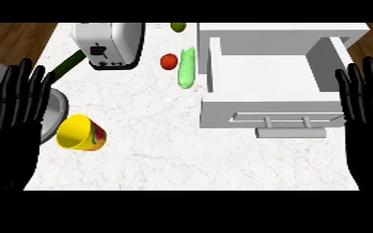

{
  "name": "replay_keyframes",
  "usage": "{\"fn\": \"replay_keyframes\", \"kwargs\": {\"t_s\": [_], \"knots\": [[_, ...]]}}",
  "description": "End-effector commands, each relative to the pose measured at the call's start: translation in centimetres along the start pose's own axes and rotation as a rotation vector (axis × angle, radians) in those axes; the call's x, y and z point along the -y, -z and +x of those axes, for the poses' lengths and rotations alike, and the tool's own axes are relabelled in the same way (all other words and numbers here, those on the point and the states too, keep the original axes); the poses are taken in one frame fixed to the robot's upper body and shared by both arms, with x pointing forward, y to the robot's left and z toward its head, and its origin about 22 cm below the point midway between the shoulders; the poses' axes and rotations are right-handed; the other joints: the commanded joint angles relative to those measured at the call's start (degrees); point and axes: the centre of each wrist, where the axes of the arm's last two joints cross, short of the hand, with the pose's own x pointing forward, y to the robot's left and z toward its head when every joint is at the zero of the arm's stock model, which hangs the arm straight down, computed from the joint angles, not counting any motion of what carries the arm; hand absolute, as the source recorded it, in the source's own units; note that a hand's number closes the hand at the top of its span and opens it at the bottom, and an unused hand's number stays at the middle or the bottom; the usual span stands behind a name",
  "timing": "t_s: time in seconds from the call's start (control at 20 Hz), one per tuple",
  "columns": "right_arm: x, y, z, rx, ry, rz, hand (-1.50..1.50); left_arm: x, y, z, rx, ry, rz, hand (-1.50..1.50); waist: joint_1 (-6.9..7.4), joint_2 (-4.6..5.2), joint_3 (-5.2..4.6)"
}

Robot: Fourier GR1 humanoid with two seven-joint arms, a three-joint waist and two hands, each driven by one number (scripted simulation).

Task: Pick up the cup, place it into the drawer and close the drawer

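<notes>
A yellow cup (80,133) with red and green marks stands upright at the counter's left, its mouth facing up. The white drawer (273,112) stands pulled out at the right, its inside bare, with a grey handle (290,132) at its front. My left hand (20,113) is open at the left edge, fingers up, a little left of the cup and not touching it. My right hand (358,113) is open at the right edge, fingers up, just beside the drawer's right wall.
A silver toaster (109,44) stands at the back left. A red tomato (169,61), a light green cucumber (186,68) and a small green fruit (178,27) lie left of the drawer. A dark green vegetable (67,63) and a grey plate (55,116) sit near my left hand.
</notes>
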Motion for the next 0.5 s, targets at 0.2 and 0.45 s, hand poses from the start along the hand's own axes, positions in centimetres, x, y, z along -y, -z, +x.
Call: {"fn": "replay_keyframes", "kwargs": {"t_s": [0.2, 0.45], "knots": [[1.1, -0.5, 0.1, -0.01, -0.036, -0.001, -1.5, -1.5, -1.9, 0.8, 0.016, 0.046, 0.098, -1.5, 0.39, -0.35, 0.14], [1.5, -0.3, 0.0, -0.081, -0.106, 0.122, -1.5, 0.5, -1.9, -1.5, -0.127, -0.177, 0.244, -1.5, 0.19, -0.3, 0.13]]}}
